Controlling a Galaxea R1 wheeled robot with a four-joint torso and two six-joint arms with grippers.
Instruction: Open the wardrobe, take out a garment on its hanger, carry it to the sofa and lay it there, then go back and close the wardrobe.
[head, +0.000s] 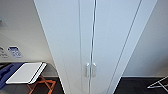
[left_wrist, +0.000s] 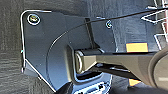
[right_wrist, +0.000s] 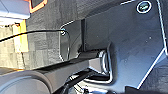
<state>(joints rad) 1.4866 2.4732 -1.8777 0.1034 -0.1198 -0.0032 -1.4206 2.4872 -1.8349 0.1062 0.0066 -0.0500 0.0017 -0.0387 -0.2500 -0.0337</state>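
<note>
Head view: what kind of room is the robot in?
Probably an indoor room set up like a bedroom or a test space. A tall white wardrobe with both doors shut and paired handles stands on dark carpet, and a white board on an orange folding stand is to its left.

One wardrobe (head: 100, 37) stands ahead, with two full-height doors and two small handles (head: 90, 69) side by side at the seam. To its left sits one white folding table (head: 25, 72) on orange legs; two signs (head: 10, 52) hang on the wall.
</note>
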